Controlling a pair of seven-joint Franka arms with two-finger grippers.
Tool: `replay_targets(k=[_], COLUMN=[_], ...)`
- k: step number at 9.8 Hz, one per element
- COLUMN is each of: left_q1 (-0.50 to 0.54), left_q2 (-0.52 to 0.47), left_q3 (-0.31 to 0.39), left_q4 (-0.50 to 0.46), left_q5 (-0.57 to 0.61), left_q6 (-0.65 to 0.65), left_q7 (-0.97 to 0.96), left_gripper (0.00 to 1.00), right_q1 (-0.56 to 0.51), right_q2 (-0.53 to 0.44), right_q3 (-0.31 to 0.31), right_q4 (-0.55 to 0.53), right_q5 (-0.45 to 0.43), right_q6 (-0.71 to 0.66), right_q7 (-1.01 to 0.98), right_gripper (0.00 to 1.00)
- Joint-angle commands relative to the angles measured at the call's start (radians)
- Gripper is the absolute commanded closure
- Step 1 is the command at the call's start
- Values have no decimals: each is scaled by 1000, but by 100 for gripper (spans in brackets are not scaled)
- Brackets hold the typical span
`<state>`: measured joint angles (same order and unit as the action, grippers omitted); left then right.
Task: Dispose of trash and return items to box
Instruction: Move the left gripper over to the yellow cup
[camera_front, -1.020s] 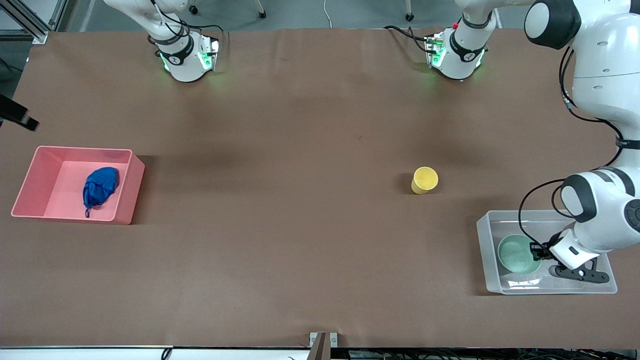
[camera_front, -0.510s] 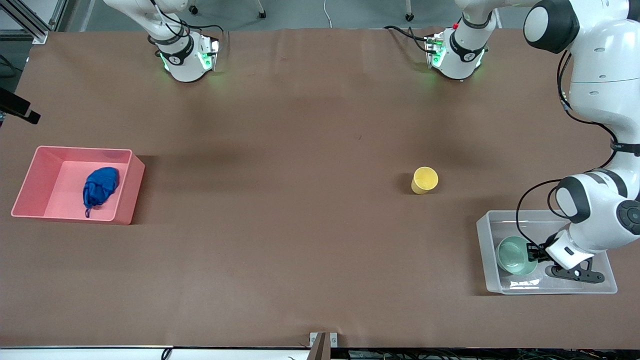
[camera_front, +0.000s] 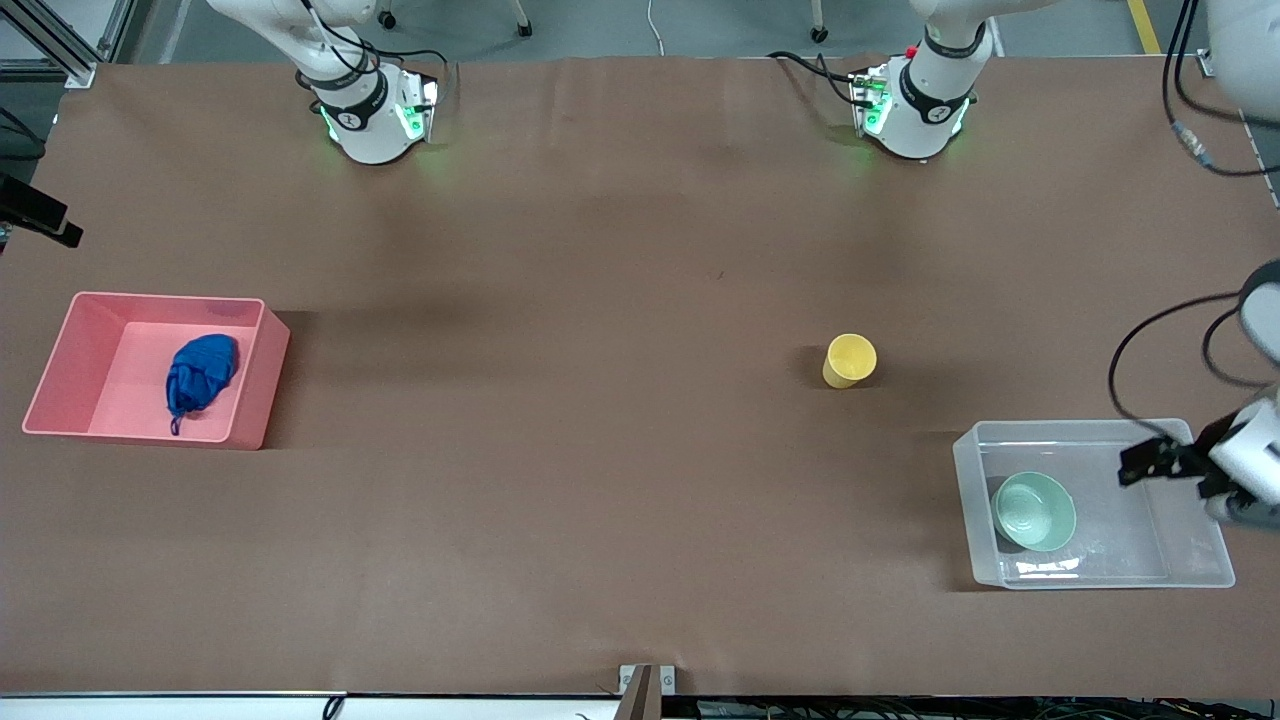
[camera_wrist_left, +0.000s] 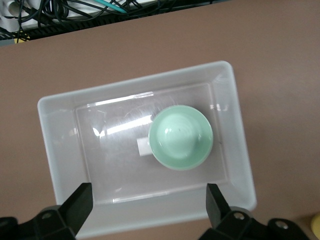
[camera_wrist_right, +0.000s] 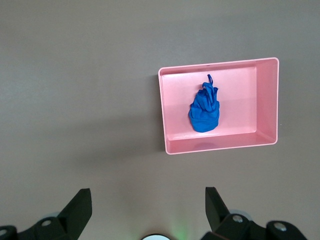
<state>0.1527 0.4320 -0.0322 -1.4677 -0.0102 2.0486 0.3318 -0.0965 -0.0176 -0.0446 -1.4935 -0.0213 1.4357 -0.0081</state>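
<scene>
Toward the left arm's end of the table, the clear plastic tub holds the mint-green bowl, which sits upright on its floor, partly covering a white sticker. Over the tub hangs the left gripper, fingers spread wide and holding nothing. Farther from the front camera than the tub, the yellow cup stands alone on the brown table. At the right arm's end, the blue cloth wad lies in the pink bin. High above the table beside the bin, the right gripper waits, fingers spread and empty.
</scene>
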Motion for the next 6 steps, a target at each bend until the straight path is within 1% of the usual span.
replay_targets(k=[1,3,4,6], left_q1=[-1,1,1,1], left_q2=[-196,-319,-341,-332], left_q3=[-37,-75,-106,-181], left_q4=[-314,-524,-602,-680], left_q5=[3,1,0,0], left_q6=[28,76,102,166], left_q7=[-7,-13,-28,-132], left_gripper=[0,0,0,1], right_q1=[6,8,8,8], right_q2=[-31,-31,-31,-31], right_q3=[8,8,8,8], right_q4=[-16,-16,-16,-17], right_q5=[-9,-8,-8,-8], right_q6=[51,45,43,35], right_q7=[-3,0,0,0], right_gripper=[0,0,0,0])
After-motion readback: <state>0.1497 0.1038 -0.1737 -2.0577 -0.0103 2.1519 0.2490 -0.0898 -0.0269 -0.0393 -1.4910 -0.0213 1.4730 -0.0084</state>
